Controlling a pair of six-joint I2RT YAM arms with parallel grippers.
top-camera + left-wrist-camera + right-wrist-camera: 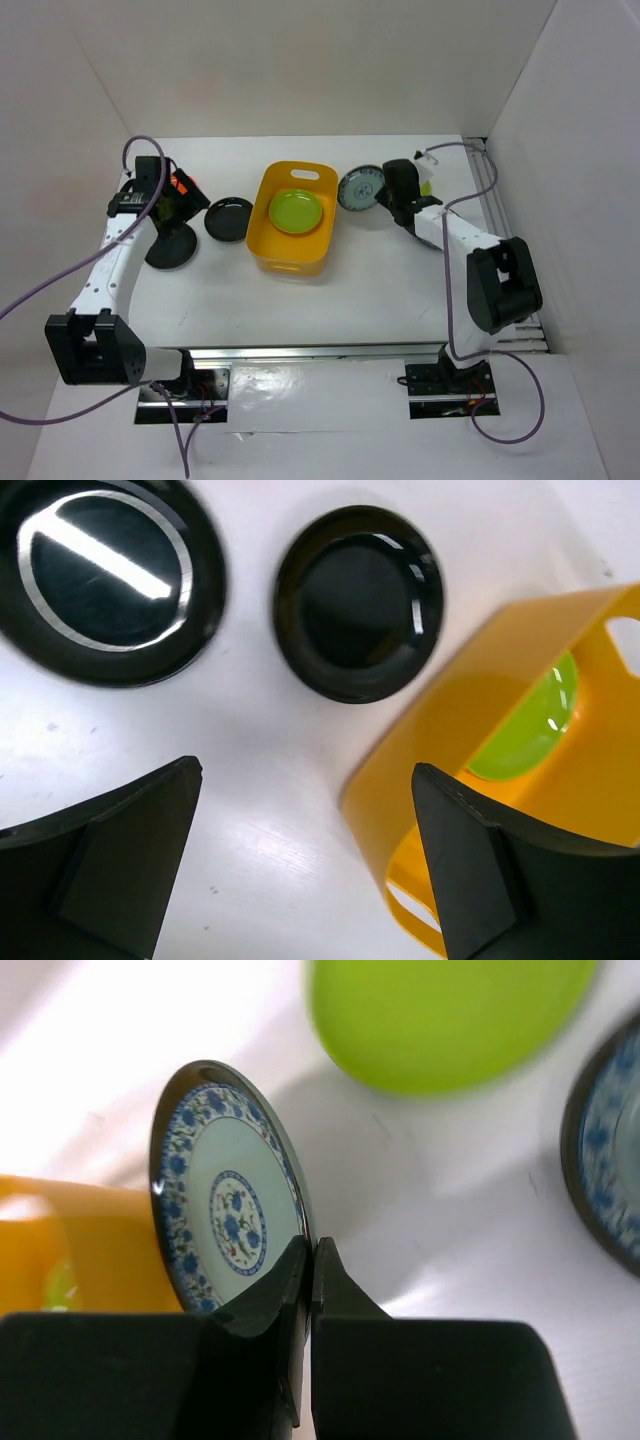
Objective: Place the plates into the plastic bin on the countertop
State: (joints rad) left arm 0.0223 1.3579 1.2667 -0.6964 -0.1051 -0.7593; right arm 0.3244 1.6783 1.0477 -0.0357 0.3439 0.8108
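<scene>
**Clamped on a patterned plate beside the bin**

Caught only a sliver of a second blue-patterned plate (610,1150), cut off by the frame edge to the right of the right gripper (310,1260). Made out a blurred lime green plate (440,1010) beyond the fingertips, its far rim cropped. Glimpsed an orange-red patch (185,183) behind the left arm, too hidden to name.

Found the right jaws pressed together on the dark rim of a glossy blue-patterned plate (230,1215): round, shallow, floral-banded, tipped nearly on edge. Noted the smooth yellow-orange plastic bin (60,1240) just left of that grip.

Found the left gripper (305,770) spread wide, holding nothing, above the plain white countertop (250,880). Spotted 2 glossy black plates (355,600) ahead of it, set apart. Saw 1 lime green plate in the bin (530,730), ahead and right.
</scene>
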